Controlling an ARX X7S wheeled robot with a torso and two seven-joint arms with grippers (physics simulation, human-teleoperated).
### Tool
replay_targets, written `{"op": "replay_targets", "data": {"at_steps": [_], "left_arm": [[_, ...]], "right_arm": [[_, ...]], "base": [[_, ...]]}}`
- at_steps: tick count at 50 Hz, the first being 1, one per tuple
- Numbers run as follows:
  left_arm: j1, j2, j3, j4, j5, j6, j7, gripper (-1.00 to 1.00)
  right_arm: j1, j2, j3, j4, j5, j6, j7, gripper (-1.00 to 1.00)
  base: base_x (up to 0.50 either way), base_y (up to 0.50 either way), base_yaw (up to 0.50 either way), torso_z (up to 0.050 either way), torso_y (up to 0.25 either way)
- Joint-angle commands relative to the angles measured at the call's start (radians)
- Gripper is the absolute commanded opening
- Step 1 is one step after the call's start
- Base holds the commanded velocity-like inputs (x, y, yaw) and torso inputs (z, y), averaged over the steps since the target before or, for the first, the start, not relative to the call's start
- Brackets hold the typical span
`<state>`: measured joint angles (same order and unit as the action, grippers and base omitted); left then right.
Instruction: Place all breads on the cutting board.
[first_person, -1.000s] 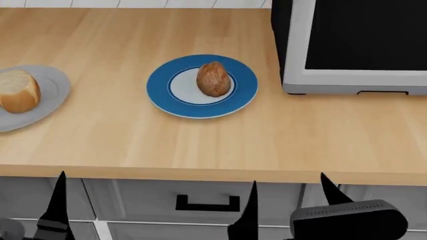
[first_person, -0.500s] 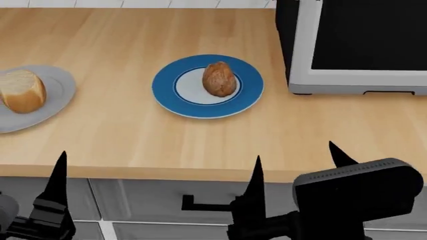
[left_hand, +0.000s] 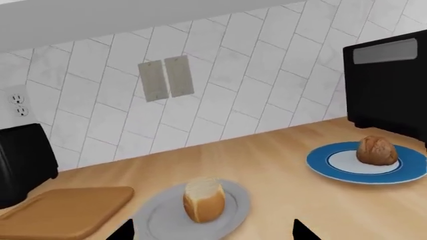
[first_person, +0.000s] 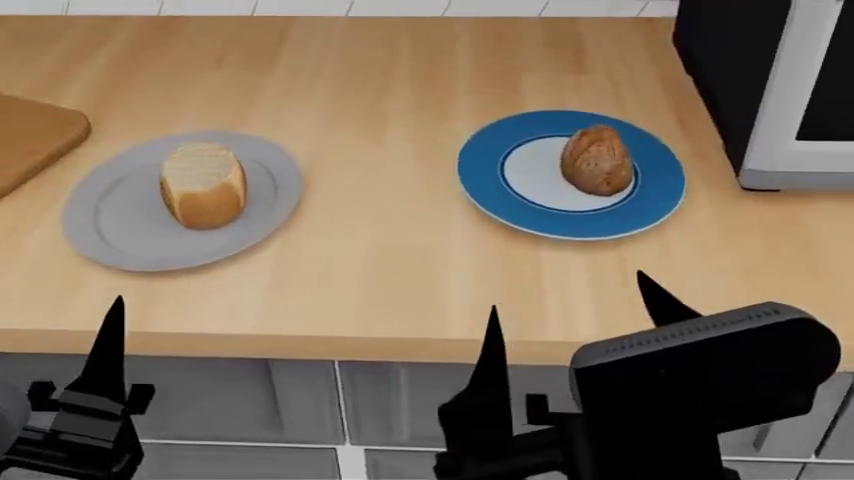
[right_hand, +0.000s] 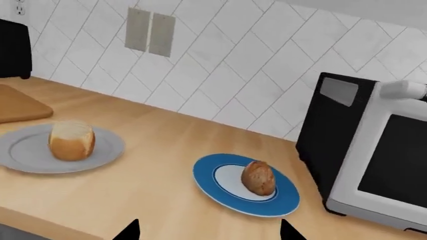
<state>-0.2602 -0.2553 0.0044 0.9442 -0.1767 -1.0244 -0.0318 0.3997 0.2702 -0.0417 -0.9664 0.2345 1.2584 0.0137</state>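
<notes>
Neither roll is on the board (first_person: 34, 135) yet. In the head view the golden roll (first_person: 203, 184) stands on the grey plate (first_person: 107, 225) at ten o'clock, and the board's corner shows just beyond that plate at nine o'clock. The brown roll (first_person: 597, 159) lies on the blue plate (first_person: 487, 185) at one o'clock, near the microwave (first_person: 761, 90).

Both arms are held in front of the counter edge. The left gripper (first_person: 294, 370) holds nothing, its tips spread wide; the right gripper (first_person: 577, 330) is likewise empty, jaws parted.

The step in hand looks like the reach for a roll. Best to take the golden one with the left arm, being nearest. Move in over the counter first, then come down from above, tips straddling the crust at its middle. Close gently, since a round loaf may roll off the plate.
</notes>
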Motion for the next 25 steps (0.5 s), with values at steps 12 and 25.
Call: {"op": "replay_targets", "data": {"at_steps": [12,25], "left_arm": [[-0.003,0.051,-0.075,-0.036,-0.024,0.026,0.013,1.0],[-0.073,0.025,-0.073,0.007,-0.068,-0.114,0.028,1.0]], "right_arm": [[0.007,-0.029,0.052,0.001,-0.017,0.045,-0.002,1.0],[0.157,0.003,0.054,-0.079,0.035,0.25,0.028,1.0]], "base": [[0.0,0.42,0.0,0.045,0.062],[0.02,0.0,0.0,0.0,0.0]]}}
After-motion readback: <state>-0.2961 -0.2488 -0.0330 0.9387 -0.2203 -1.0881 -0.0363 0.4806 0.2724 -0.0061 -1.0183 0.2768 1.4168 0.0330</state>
